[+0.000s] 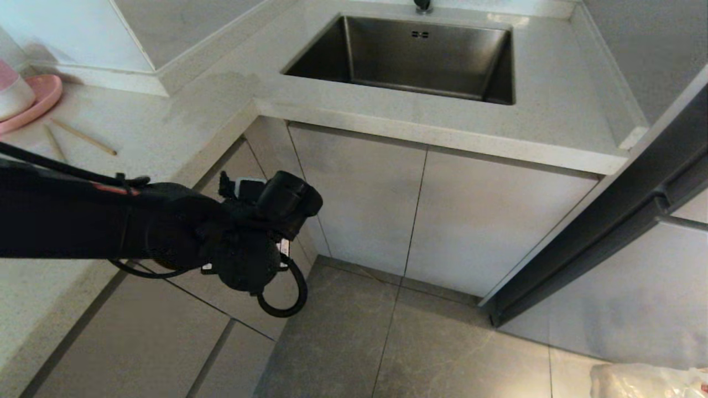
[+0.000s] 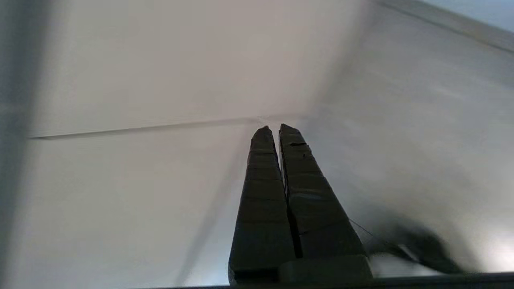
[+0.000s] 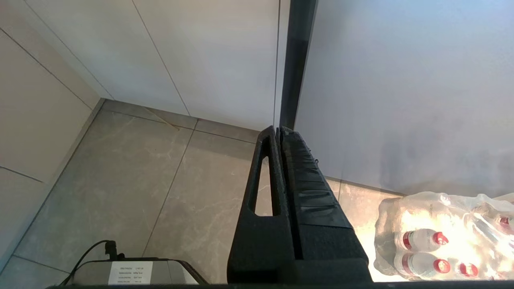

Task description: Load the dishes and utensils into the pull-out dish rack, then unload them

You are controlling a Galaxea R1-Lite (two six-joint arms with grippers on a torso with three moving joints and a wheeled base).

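Chopsticks are among the task items on show: two thin wooden sticks lying flat on the pale countertop, up and off to the far side of the left arm, well apart from the left gripper. Dish rack not visible; cabinet fronts all look closed.

Head view: left arm comes in from the left edge, wrist hanging in front of the corner cabinets, below counter level. Fingers hidden behind the wrist housing from here. Pink plate with a pink-and-white bowl on it sits at the counter's left edge, just beyond the chopsticks. Steel sink is set in the counter past the gripper and to its right. Grey tiled floor lies beneath.

Left wrist view: left gripper pinched fully together, nothing between the fingers. Tips point at a thin seam between two pale cabinet panels, close to it; contact unclear.

Right wrist view: right gripper also closed tight and empty, hanging over the floor tiles. Shrink-wrapped pack of water bottles sits on the floor beside it, near a pale cabinet wall.
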